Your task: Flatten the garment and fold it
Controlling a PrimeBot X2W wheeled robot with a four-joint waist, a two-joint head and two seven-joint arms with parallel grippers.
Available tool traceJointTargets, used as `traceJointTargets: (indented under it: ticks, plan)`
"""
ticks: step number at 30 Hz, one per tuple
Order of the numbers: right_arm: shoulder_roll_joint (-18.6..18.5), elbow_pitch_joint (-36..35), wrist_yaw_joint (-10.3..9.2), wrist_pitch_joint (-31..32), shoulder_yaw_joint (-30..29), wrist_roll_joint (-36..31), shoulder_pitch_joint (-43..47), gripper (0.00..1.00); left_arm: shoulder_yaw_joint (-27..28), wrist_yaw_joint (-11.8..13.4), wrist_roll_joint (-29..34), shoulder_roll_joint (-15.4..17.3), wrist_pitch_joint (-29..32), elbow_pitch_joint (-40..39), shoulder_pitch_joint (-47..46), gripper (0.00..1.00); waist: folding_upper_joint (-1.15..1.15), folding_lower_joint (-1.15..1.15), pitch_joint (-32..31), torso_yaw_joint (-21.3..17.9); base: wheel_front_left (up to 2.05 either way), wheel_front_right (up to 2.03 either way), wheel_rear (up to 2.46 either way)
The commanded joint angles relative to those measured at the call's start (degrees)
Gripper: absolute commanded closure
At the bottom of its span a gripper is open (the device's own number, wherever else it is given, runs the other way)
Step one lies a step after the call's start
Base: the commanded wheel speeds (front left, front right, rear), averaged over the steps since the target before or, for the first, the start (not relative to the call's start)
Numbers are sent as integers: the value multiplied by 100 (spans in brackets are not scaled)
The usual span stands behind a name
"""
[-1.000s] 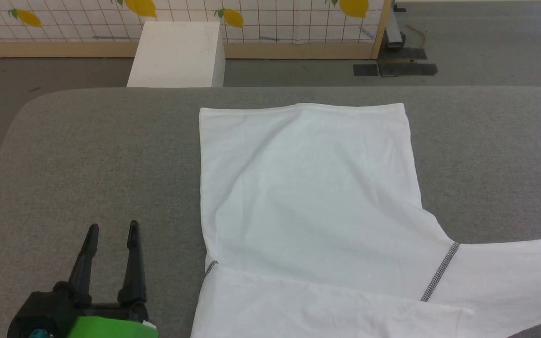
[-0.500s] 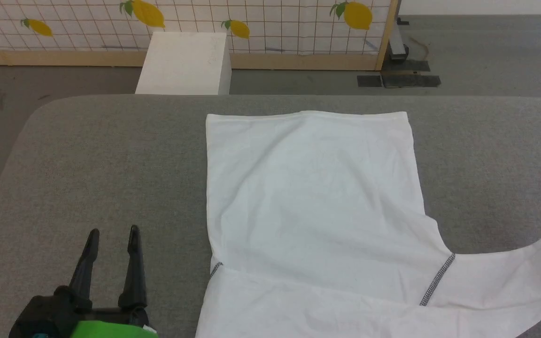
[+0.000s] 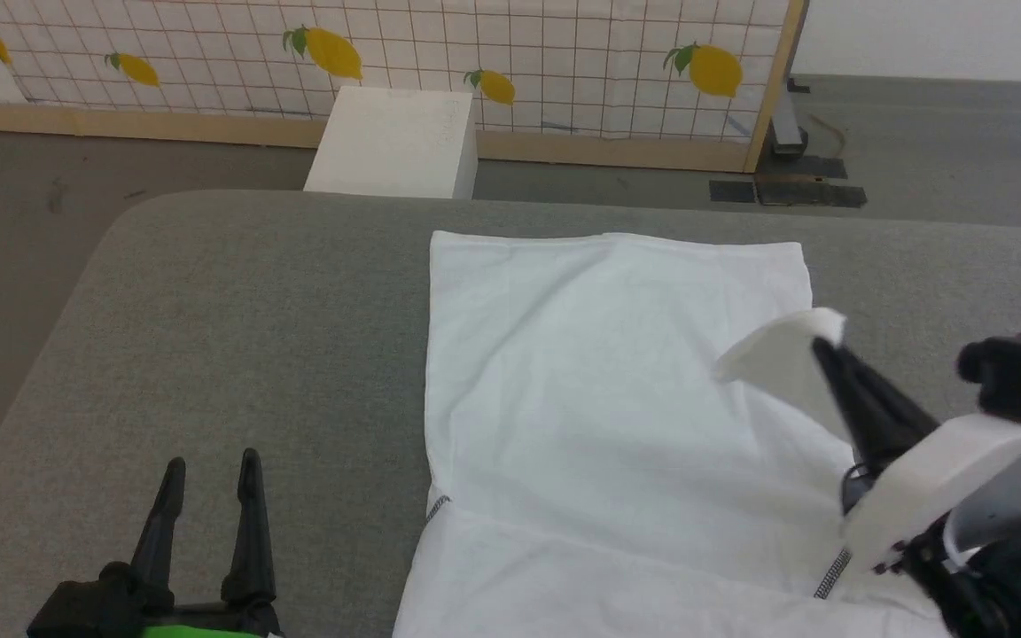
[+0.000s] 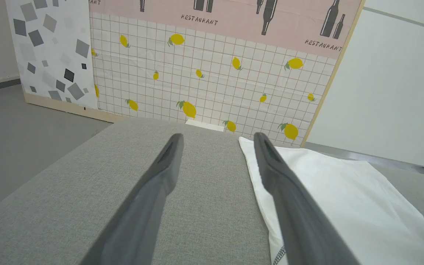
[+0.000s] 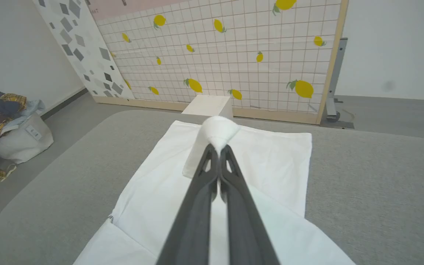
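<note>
The garment, a white T-shirt, lies spread on the grey padded table, its hem toward the far edge. My right gripper is shut on the garment's right sleeve and holds it lifted over the shirt's body. Seen from the right wrist, the pinched sleeve bunches at the fingertips of the right gripper. My left gripper stands open over bare table, left of the shirt, with nothing between its fingers. In the left wrist view the left gripper points past the garment at its right.
A rigid white box stands on the floor past the table's far edge, before a lemon-patterned screen. A bag of clothes sits on the floor at the left. Bare table stretches left of the shirt.
The right arm has come into view, lifting the right sleeve off the table and carrying it leftward over the shirt. The head camera has tilted up. The left gripper has stayed put.
</note>
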Motion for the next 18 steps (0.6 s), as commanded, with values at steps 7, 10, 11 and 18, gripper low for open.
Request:
traceJointTargets:
  ticks: [7,10,11,18]
  plan:
    - [188,231,-8,-262,1218,133,160,100,-23,31,-25,24,-1,-32,31,0,0,0,36,155,0,0,0]
    - [224,427,-8,-358,1668,180,137,100,-35,39,-33,18,-2,-33,2,0,0,0,83,204,0,0,0]
    - [229,487,-8,-381,1787,192,124,100,-36,41,-35,17,-4,-32,-5,0,0,0,98,215,0,0,0]
    - [251,1064,-8,-621,2508,204,4,100,-76,46,-49,-22,-37,7,-101,0,0,0,217,314,0,0,0]
